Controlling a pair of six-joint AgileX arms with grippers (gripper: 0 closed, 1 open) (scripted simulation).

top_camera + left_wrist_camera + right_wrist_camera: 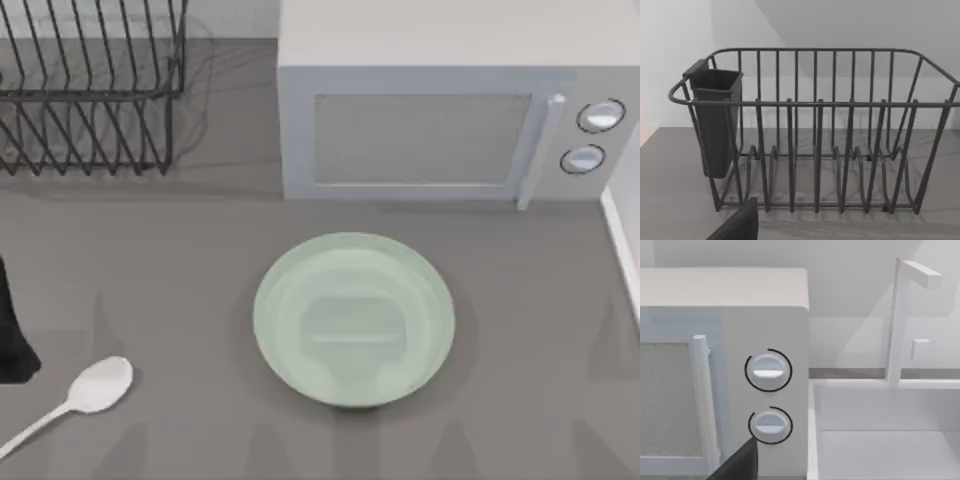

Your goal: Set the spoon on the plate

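- Overhead, top view: small white spoon (pixel 88 392) with oval bowl is seen flat on grey table (pixel 180 300), well left of glossy mint-green round plate (pixel 353 318), not yet lifted.
- Left wrist view: dark wire dish rack (pixel 815 135) is faced; finger opening cannot be told.
- Right wrist view: white microwave (pixel 725 375) is faced; finger opening likewise cannot be told.
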